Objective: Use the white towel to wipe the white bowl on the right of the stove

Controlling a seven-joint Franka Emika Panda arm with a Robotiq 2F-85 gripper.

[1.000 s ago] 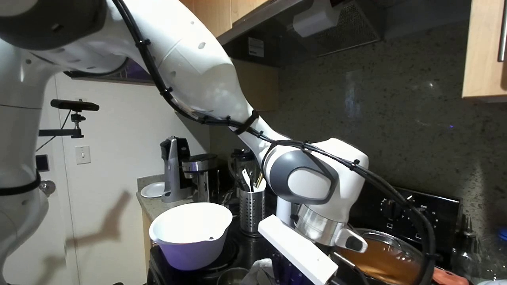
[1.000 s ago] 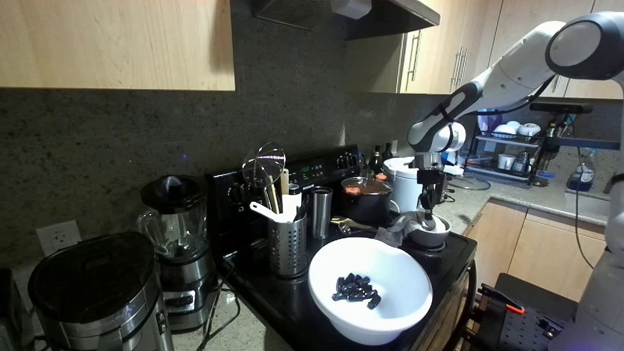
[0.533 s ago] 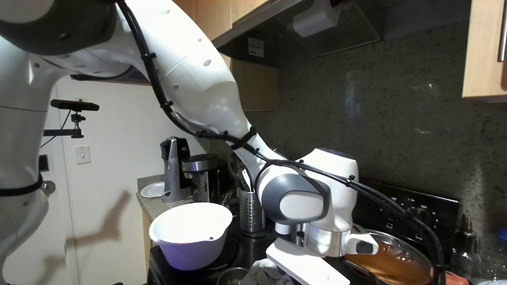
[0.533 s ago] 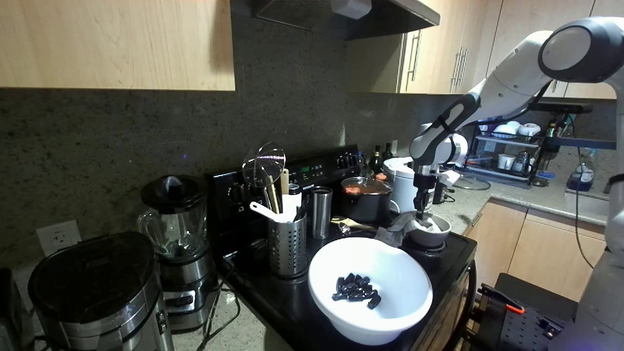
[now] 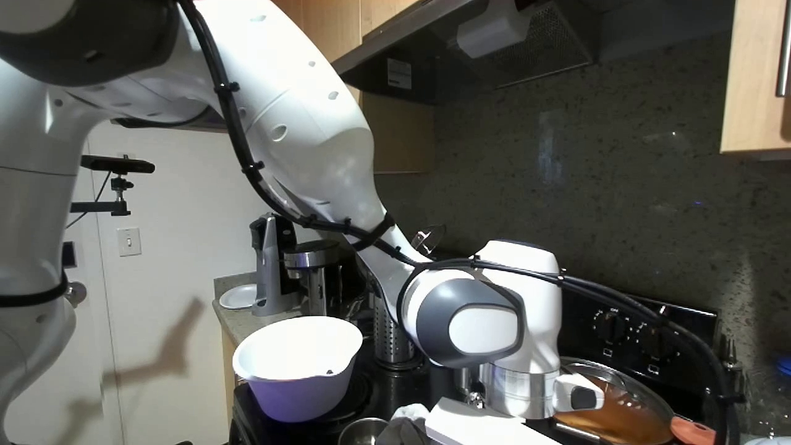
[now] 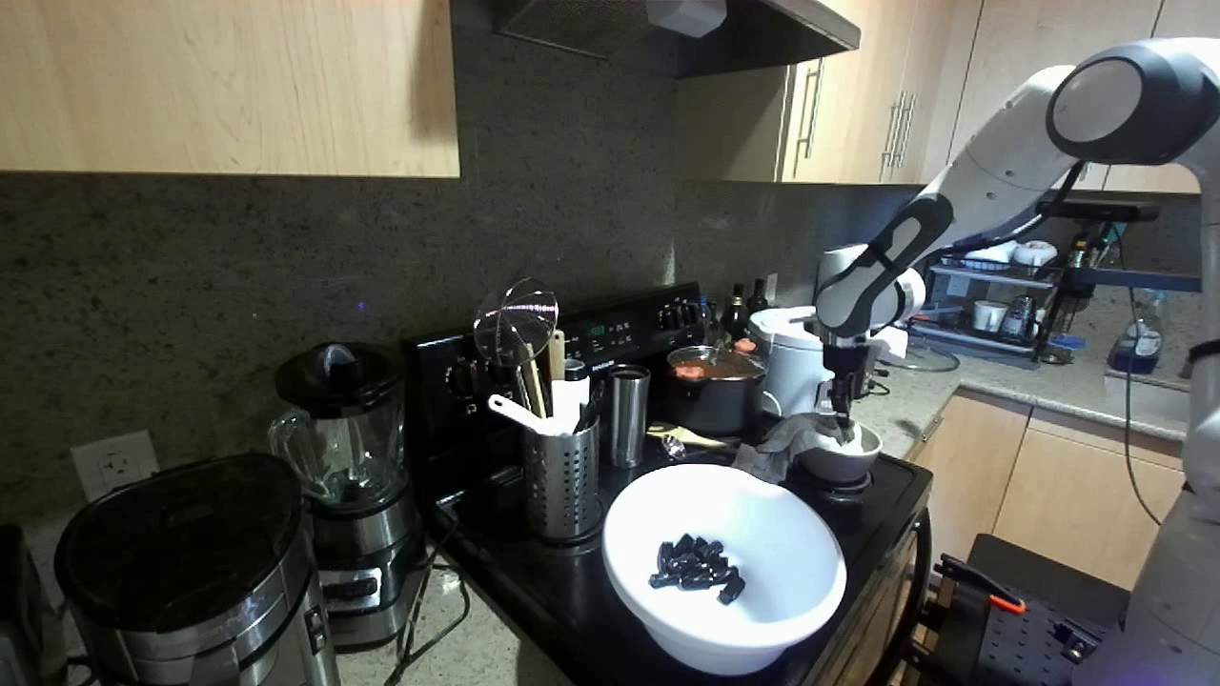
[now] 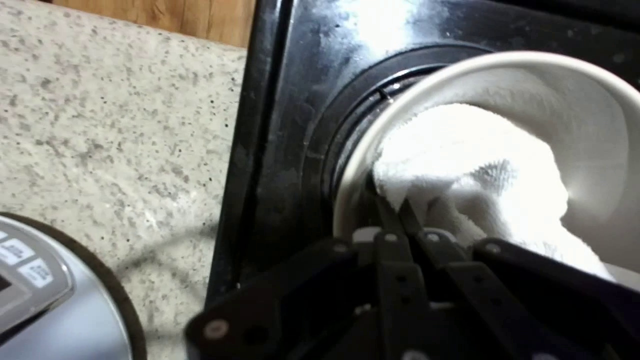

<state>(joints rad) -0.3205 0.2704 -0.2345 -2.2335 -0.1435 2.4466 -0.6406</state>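
Note:
The white towel [image 7: 465,155] lies bunched inside the white bowl [image 7: 520,59] in the wrist view. The bowl [image 6: 841,467] sits on a burner at the right of the stove. A greyish part of the towel [image 6: 774,448] hangs over the bowl's rim onto the stovetop; some towel also shows low in an exterior view [image 5: 403,428]. My gripper [image 7: 397,212] is down inside the bowl near its wall, its fingertips nearly together with a fold of towel between them. In an exterior view the gripper [image 6: 843,412] points down into the bowl.
A large white bowl [image 6: 801,581] holding black pieces stands at the stove's front. A lidded pot [image 6: 717,395], a steel cylinder [image 6: 629,414] and a utensil holder [image 6: 562,486] stand behind. A white cooker [image 6: 789,367] stands on the counter beside the stove.
In an exterior view, the gripper first shifts left over the bowl, then back right. The wrist is lower than a second ago. The bowl stays in place.

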